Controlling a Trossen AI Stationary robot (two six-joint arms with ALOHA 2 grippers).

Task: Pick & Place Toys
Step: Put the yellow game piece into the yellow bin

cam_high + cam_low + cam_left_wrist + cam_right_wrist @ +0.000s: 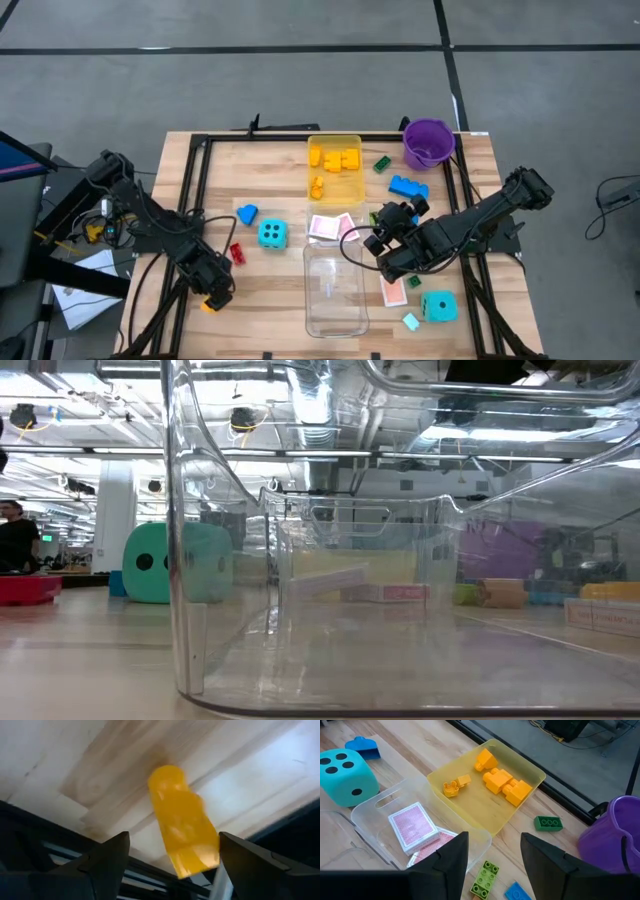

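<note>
Toys lie scattered over the worktop: yellow bricks in the yellow tray at the far middle, cards in a small clear tray, one die left of centre, another die near right. The left gripper hovers at the near left edge, fingers apart around a yellow-orange brick without pinching it. The brick sits close to the worktop's edge, so a skewed closure could, in my judgement, knock it off the worktop or squirt it out sideways. The right gripper hangs near the centre with fingers apart and nothing between them, just beside the card tray; a careless sweep there might shove the tray or the green brick below it.
</note>
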